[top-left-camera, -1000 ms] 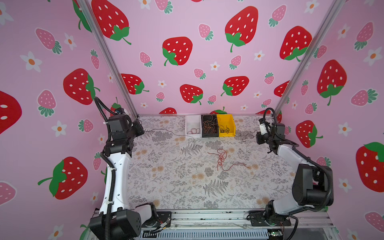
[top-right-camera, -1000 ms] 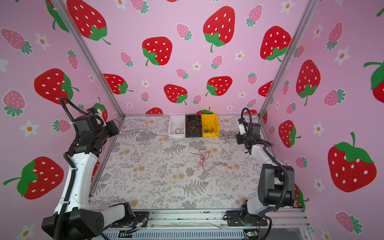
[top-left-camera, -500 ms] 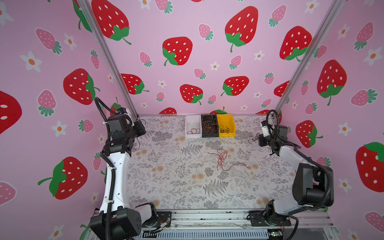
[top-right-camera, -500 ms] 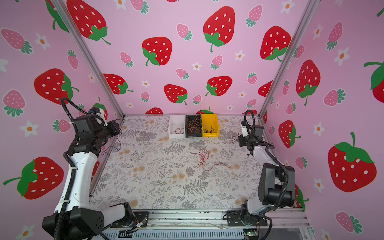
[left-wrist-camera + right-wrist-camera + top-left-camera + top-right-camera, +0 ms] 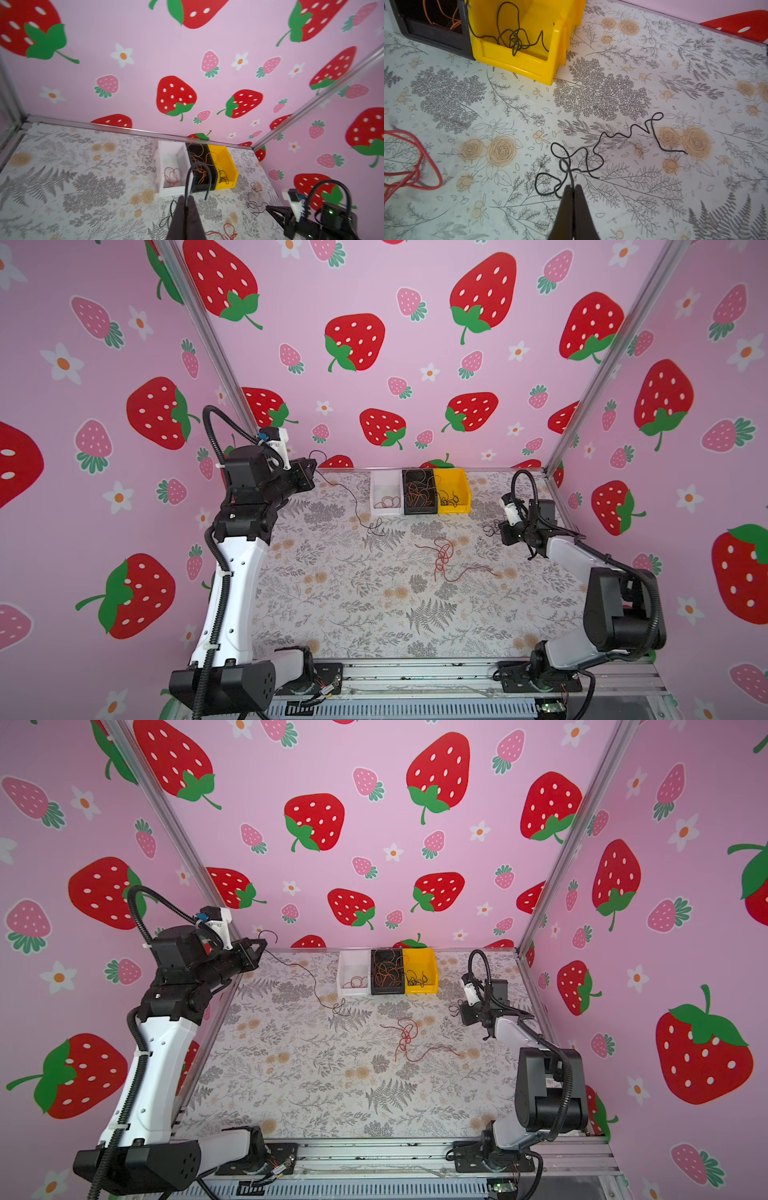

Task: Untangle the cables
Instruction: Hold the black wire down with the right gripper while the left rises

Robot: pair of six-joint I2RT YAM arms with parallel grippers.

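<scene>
Both pincers pressed tight on black cables, one each side!
Left pincer (image 5: 312,473) holds a long black cable (image 5: 372,526) aloft, tail trailing onto the desk (image 5: 332,614); right pincer (image 5: 572,188) nips a curly black cable (image 5: 614,135) low (red cable (image 5: 442,558) lies mid-desk).

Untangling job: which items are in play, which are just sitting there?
In play: long thin black wire, pinched in the left gripper; short curly black wire, pinched in the right gripper; loose red wire tangle on the floral mat.
Just sitting: white plastic bin, black plastic bin, yellow plastic bin, at the back.
</scene>
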